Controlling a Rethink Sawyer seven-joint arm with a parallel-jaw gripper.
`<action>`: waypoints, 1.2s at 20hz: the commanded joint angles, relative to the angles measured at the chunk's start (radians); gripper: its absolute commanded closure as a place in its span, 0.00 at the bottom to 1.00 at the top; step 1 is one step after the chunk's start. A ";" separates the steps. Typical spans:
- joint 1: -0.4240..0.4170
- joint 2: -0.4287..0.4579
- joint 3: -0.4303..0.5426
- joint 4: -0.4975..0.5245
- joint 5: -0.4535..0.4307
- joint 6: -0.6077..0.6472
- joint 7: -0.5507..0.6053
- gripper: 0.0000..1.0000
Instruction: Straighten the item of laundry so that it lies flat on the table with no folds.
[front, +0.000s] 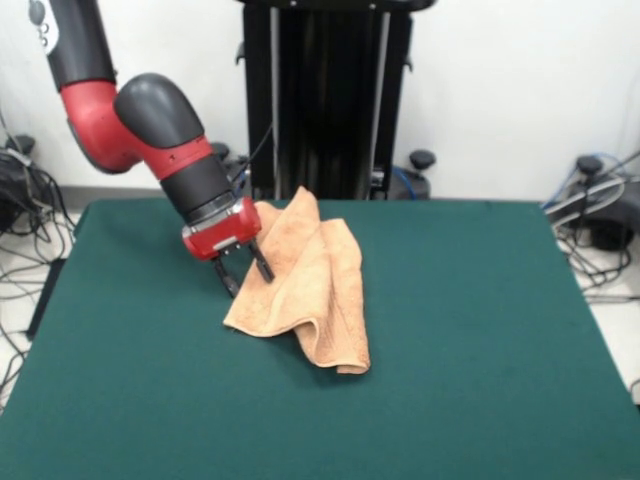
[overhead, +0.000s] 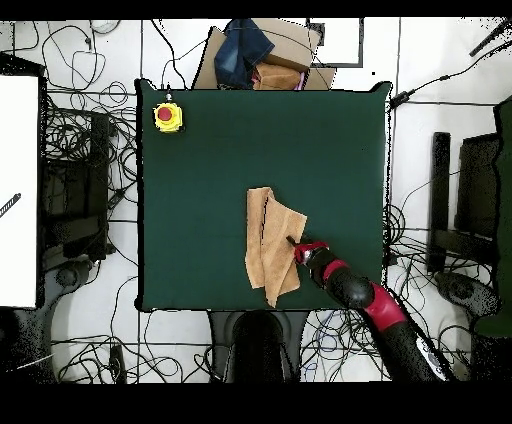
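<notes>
Terry hand towel (front: 310, 285) folded over itself on green table (front: 480, 330); likely soft, light, draping. Gripper (front: 244, 271) fingers spread over the towel's edge, nothing pinched. Best hold: an exposed hemmed corner

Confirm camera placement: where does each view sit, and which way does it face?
Front view: across the table from the robot, facing it; shows the red-black arm, gripper and towel.
Overhead view: above, looking straight down; arm enters from the bottom right, gripper at the towel.
Both share table, towel and gripper.
</notes>
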 joint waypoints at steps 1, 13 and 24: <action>0.030 0.239 0.010 -0.227 -0.016 0.042 -0.223 0.00; 0.004 0.267 0.019 -0.206 -0.012 0.042 -0.242 0.00; -0.025 0.301 0.018 -0.180 -0.003 0.019 -0.254 0.00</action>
